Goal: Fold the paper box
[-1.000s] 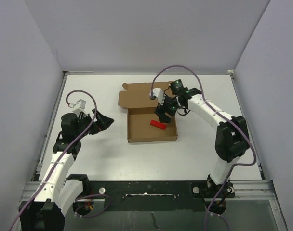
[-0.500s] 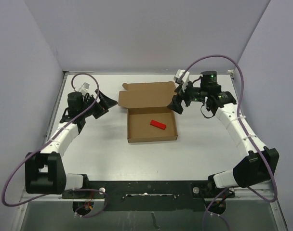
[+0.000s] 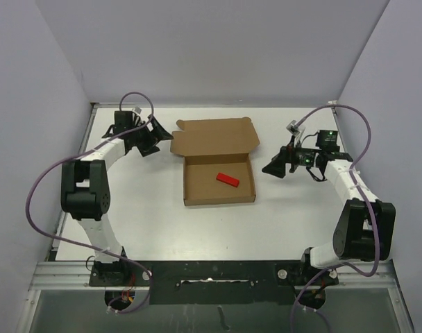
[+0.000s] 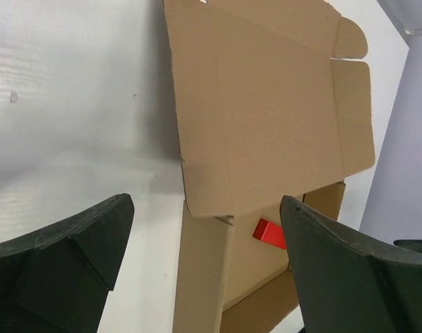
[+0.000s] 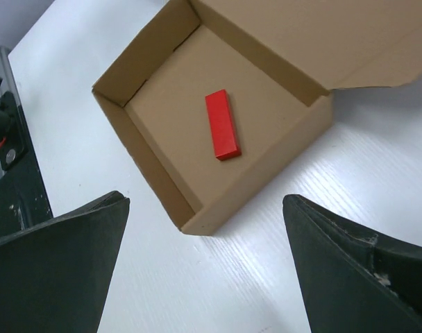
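The paper box [image 3: 218,182] is a shallow brown cardboard tray in the middle of the table, its lid [image 3: 214,137] laid back flat behind it. A small red block [image 3: 228,180] lies inside the tray. My left gripper [image 3: 157,135] is open, just left of the lid's left edge, pointing at the box and apart from it. My right gripper [image 3: 272,168] is open, to the right of the tray's right wall, not touching. The left wrist view shows the lid [image 4: 266,104] and the red block [image 4: 268,233]; the right wrist view shows the tray [image 5: 218,125] with the block [image 5: 222,125].
White table [image 3: 162,222] with grey walls on three sides. The black base rail [image 3: 211,274] runs along the near edge. Purple cables loop over both arms.
The right gripper has let go near the box's back right corner and pulled away to the right, opening wide. The left arm has swung down and forward to the lid's left edge.
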`<state>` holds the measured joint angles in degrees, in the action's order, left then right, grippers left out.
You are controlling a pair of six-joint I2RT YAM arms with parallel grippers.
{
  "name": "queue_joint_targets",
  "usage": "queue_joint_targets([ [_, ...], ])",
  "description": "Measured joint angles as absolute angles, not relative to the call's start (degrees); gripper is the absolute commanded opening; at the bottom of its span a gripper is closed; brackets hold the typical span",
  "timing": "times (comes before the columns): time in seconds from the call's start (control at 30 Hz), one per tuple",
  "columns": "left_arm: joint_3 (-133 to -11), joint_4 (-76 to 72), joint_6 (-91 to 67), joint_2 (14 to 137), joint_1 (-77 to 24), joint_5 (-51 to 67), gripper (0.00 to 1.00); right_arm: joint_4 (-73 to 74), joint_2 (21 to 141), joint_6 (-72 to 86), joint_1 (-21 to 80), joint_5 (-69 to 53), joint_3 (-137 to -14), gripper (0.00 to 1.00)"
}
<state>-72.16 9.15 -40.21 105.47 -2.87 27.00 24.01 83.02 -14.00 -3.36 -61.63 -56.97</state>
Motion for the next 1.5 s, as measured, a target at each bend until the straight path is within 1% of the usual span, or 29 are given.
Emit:
queue_joint_targets([
  [0.1, -76.9, 10.5, -40.1, 110.9, -2.9, 27.5, 0.83, 22.3, 83.3, -12.8, -7.0, -63.1, -56.9, 0.98],
  [0.2, -81.4, 10.7, -40.8, 116.6, -2.9, 29.4, 0.77, 21.0, 83.3, -12.4, -8.1, -64.1, -56.9, 0.98],
  [0.47, -86.9, 9.0, -44.9, 126.8, -2.9, 37.1, 0.58, 20.2, 85.4, -12.7, -8.6, -64.8, -56.6, 0.98],
  [0.6, -89.5, 7.5, -46.7, 130.2, -2.9, 40.3, 0.54, 20.2, 86.0, -13.1, -9.5, -65.0, -56.5, 0.99],
  [0.73, -91.1, 6.4, -48.0, 132.0, -2.9, 41.6, 0.46, 20.2, 87.0, -13.2, -9.9, -65.2, -56.5, 0.99],
  [0.83, -92.1, 5.5, -49.1, 133.4, -2.9, 42.4, 0.38, 20.2, 87.6, -13.3, -9.9, -65.2, -56.5, 0.99],
  [0.9, -92.5, 4.9, -49.7, 134.1, -2.9, 42.8, 0.34, 20.3, 87.8, -13.5, -9.9, -65.2, -56.5, 0.99],
  [0.97, -92.6, 4.2, -50.1, 134.5, -2.9, 43.0, 0.25, 20.3, 87.8, -13.7, -9.9, -65.2, -56.5, 0.99],
  [1.07, -92.6, 2.8, -50.7, 134.5, -2.9, 43.4, 0.17, 20.4, 87.8, -14.0, -9.9, -65.2, -56.5, 0.99],
  [1.2, -90.0, -2.6, -51.2, 134.1, -2.7, 44.0, 0.09, 20.7, 88.0, -14.4, -9.9, -65.6, -56.5, 0.99],
  [1.3, -83.7, -9.2, -52.2, 131.7, -2.5, 44.6, 0.01, 21.4, 89.1, -14.4, -9.9, -66.6, -56.6, 0.99],
  [1.5, -68.2, -21.8, -52.2, 121.9, -2.3, 43.9, 0.0, 23.7, 90.8, -14.3, -10.2, -67.9, -56.7, 0.99],
])
